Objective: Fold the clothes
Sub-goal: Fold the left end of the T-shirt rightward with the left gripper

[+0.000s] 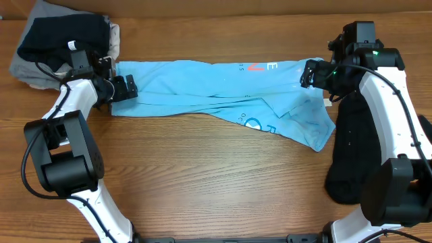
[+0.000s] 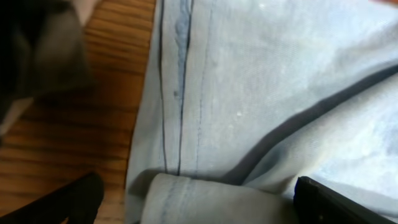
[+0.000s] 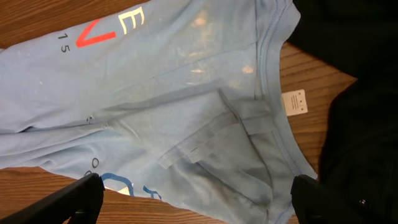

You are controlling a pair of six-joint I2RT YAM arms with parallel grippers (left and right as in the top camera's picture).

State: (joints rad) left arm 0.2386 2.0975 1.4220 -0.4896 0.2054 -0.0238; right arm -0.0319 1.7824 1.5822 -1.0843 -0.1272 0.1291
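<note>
The blue t-shirt (image 1: 202, 91) is stretched out as a long strip across the far half of the table (image 1: 202, 189). It's already doubled over lengthwise, with its collar (image 3: 273, 50) end on my right and its hem end on my left. The printed side faces up: a red V and a yellowish E (image 3: 134, 22) show near the top edge, plus a white size tag (image 3: 294, 101) at the neck.

My left gripper (image 1: 125, 88) sits right at the hem end. In the left wrist view its 2 fingers are spread wide, with a rolled bit of hem (image 2: 205, 199) lying between them, so nothing is pinched.

My right gripper (image 1: 309, 73) is over the collar end, also released, with both fingers wide apart above the cloth in the right wrist view.

Further out, a black garment (image 1: 351, 148) lies just right of the shirt, under my right arm. In the far left corner there's a heap of dark clothes (image 1: 64, 34) on top of something grey (image 1: 23, 71).
</note>
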